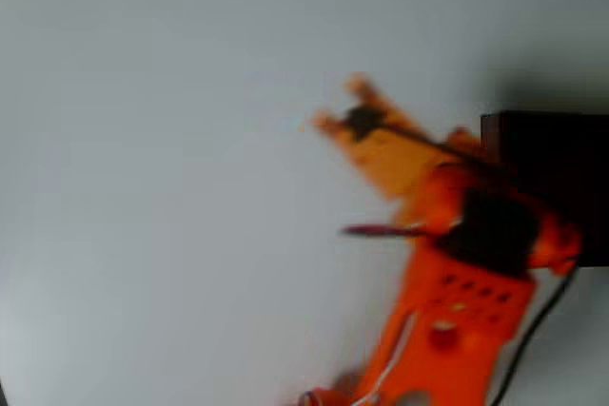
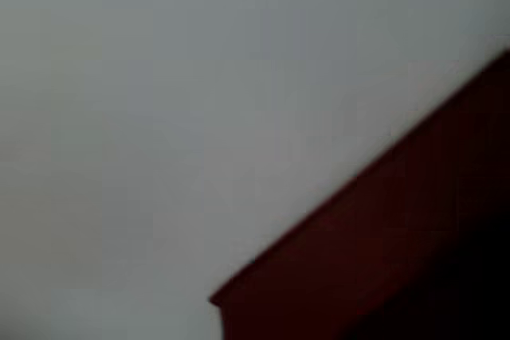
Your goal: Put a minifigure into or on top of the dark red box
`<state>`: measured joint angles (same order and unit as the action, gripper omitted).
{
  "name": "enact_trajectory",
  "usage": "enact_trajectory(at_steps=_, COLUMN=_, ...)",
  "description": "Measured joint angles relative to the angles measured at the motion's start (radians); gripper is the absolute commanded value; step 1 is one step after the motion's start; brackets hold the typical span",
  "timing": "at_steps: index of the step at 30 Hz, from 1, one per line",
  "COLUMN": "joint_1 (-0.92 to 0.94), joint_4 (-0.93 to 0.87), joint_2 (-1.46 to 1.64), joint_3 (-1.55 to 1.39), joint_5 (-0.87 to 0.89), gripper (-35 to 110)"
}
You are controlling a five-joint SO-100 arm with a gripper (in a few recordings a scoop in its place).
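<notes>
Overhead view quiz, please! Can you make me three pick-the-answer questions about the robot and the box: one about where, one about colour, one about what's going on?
1. Where is the dark red box in the overhead view?
A. at the right edge
B. at the left edge
C. in the middle

2. What colour is the arm?
A. blue
B. orange
C. green

3. The gripper is
A. down inside the box
B. over the bare table
C. resting on the box's rim

Answers:
1. A, as the picture's right edge cuts the box off.
2. B, as the whole arm is bright orange.
3. B, as pale table surrounds its fingers, left of the box.
</notes>
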<state>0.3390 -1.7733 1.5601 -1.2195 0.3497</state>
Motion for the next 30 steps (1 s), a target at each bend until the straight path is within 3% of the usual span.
enact_trajectory(at_steps=16, joint_1=0.259, joint_4=0.0, joint_2=-0.77, joint_3=0.767, joint_5=-0.13, gripper=0)
enact_trajectory(at_steps=27, joint_1=0.276, joint_4=0.002, joint_2=-0.815, joint_3=0.77, joint_5=-0.127, gripper=18)
enact_trajectory(at_steps=30, joint_1=0.275, joint_4=0.002, joint_2=-0.778, joint_3=0.715, joint_5=-0.126, gripper=17)
